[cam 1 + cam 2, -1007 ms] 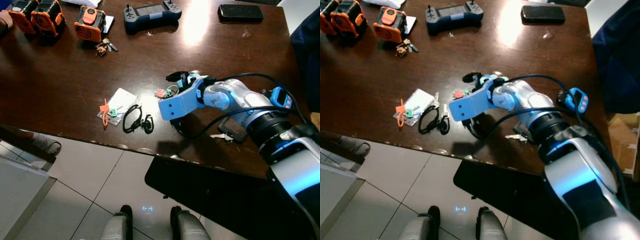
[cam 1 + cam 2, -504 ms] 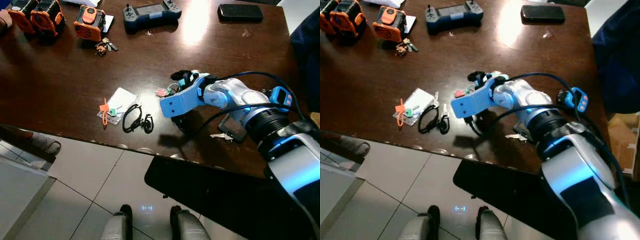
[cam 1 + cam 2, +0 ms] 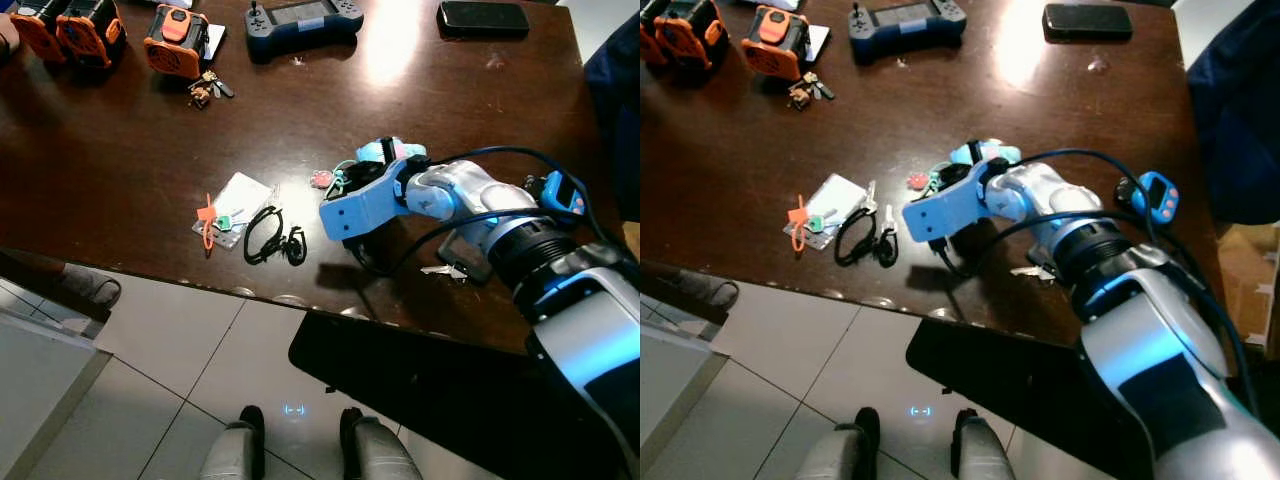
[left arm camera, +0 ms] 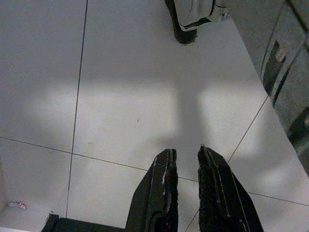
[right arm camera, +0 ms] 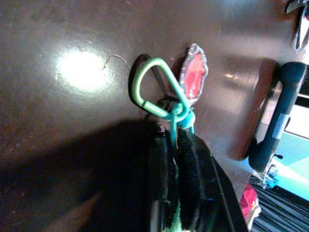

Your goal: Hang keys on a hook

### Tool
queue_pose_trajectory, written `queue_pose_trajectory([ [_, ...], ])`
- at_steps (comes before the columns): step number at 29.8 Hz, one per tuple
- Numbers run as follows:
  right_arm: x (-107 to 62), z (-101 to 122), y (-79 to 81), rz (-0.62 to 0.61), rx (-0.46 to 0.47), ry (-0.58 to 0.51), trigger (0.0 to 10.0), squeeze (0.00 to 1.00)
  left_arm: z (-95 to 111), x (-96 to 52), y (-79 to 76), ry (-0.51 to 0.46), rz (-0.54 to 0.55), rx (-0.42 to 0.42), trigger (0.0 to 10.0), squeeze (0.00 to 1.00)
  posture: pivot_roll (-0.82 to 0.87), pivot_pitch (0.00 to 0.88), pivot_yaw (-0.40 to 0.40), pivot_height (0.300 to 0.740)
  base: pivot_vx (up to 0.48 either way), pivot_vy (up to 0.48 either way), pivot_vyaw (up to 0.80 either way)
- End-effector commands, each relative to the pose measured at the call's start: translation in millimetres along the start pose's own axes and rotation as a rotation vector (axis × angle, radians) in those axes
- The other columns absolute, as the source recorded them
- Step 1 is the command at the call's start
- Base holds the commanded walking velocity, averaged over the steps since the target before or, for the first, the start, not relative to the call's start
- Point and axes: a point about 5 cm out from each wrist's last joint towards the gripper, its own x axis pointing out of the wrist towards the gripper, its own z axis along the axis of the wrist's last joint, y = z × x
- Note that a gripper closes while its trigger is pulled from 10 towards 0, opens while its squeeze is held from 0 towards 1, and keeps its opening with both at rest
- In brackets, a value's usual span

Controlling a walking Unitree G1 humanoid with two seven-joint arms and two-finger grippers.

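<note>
The dark brown polished wooden table (image 3: pixel 120 180) serves as the landmark. Near its front edge, right of centre, the right gripper (image 5: pixel 175 145) is clenched on a bunch of keys with a green carabiner clip and a red tag (image 5: pixel 166 92). The two black fingers (image 5: pixel 195 164) pinch the teal ring just behind the clip. The carabiner and red tag lie on the tabletop just ahead of the fingertips, also visible from the head camera (image 3: pixel 328 180).

To the left of the keys on the table lie a coiled black cord (image 3: pixel 268 238) and, just beside it, a clear plastic packet with an orange tie (image 3: pixel 228 212). At the table's far edge sit a dark blue handheld controller (image 3: pixel 304 14), a black phone (image 3: pixel 483 16), and orange-and-black battery packs (image 3: pixel 175 40) with a small second key bunch (image 3: pixel 205 90) near them.

The left gripper (image 4: pixel 186 157) hangs over pale floor tiles (image 4: pixel 96 106), its fingers nearly together and holding nothing.
</note>
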Motion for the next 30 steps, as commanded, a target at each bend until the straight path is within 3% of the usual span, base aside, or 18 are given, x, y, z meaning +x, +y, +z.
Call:
queue_pose_trajectory([
  [1, 2.1, 0.9, 13.8, 0.058, -0.01, -0.005, 0.0, 0.0, -24.4, -2.6, -17.5, 0.08, -0.051, 0.001, 10.0, 0.0, -0.1, 0.337, 0.032, 0.74, 0.0, 0.0, 0.0],
  [10, -1.2, 6.8, -5.2, -0.088, 0.036, -0.071, 0.0, 0.0, -21.7, -1.5, -18.8, 0.077, -0.047, -0.002, 10.0, 0.0, -0.09, 0.313, 0.029, 0.74, 0.0, 0.0, 0.0],
  [11, -4.2, 11.0, -15.7, -0.168, 0.107, -0.125, 0.0, 0.0, -19.7, -0.9, -18.3, 0.072, -0.043, -0.006, 10.0, 0.0, -0.08, 0.29, 0.029, 0.74, 0.0, 0.0, 0.0],
  [12, -4.2, 11.0, -15.7, -0.168, 0.107, -0.125, 0.0, 0.0, -19.7, -0.9, -18.3, 0.072, -0.043, -0.006, 10.0, 0.0, -0.08, 0.29, 0.029, 0.74, 0.0, 0.0, 0.0],
  [15, -22.0, 24.6, -53.9, -0.429, 0.458, -0.372, 0.0, 0.0, -9.1, 1.6, -14.4, 0.052, -0.029, -0.014, 10.0, 0.0, -0.08, 0.247, 0.034, 0.74, 0.0, 0.0, 0.0],
  [16, -22.0, 24.6, -53.9, -0.429, 0.458, -0.372, 0.0, 0.0, -9.1, 1.6, -14.4, 0.052, -0.029, -0.014, 10.0, 0.0, -0.08, 0.247, 0.034, 0.74, 0.0, 0.0, 0.0],
  [18, -30.0, 28.1, -65.1, -0.486, 0.58, -0.467, 0.0, 0.0, -4.3, 2.6, -12.5, 0.044, -0.023, -0.016, 10.0, 0.0, -0.08, 0.219, 0.039, 0.74, 0.0, 0.0, 0.0],
  [19, -30.0, 28.1, -65.1, -0.486, 0.58, -0.467, 0.0, 0.0, -4.3, 2.6, -12.5, 0.044, -0.023, -0.016, 10.0, 0.0, -0.08, 0.219, 0.039, 0.74, 0.0, 0.0, 0.0],
  [22, -49.9, 40.1, -80.9, -0.545, 0.882, -0.731, 0.0, 0.0, 7.4, 4.7, -8.1, 0.021, -0.009, -0.015, 10.0, 0.0, -0.07, 0.178, 0.041, 0.74, 0.0, 0.0, 0.0],
  [24, -64.4, 49.3, -81.9, -0.58, 1.113, -0.961, 0.0, 0.0, 15.9, 6.0, -4.5, 0.005, 0.007, -0.021, 10.0, 0.0, -0.06, 0.133, 0.043, 0.74, 0.0, 0.0, 0.0],
  [25, -64.4, 49.3, -81.9, -0.58, 1.113, -0.961, 0.0, 0.0, 15.9, 6.0, -4.5, 0.005, 0.007, -0.021, 10.0, 0.0, -0.06, 0.133, 0.043, 0.74, 0.0, 0.0, 0.0],
  [26, -70.9, 50.8, -81.6, -0.623, 1.282, -1.087, 0.0, 0.0, 20.5, 6.4, -1.7, -0.005, 0.019, -0.027, 10.0, 0.0, -0.05, 0.117, 0.043, 0.74, 0.0, 0.0, 0.0],
  [29, -72.7, 55.2, -75.3, -0.625, 1.431, -1.188, 0.0, 0.0, 24.3, 6.4, 2.1, -0.016, 0.036, -0.039, 10.0, 0.0, -0.04, 0.104, 0.045, 0.74, 0.0, 0.0, 0.0],
  [30, -72.8, 59.6, -69.1, -0.598, 1.494, -1.233, 2.2, 0.0, 25.8, 6.3, 4.1, -0.021, 0.046, -0.05, 10.0, 0.0, -0.04, 0.098, 0.047, 0.74, 0.0, 0.0, 0.0],
])
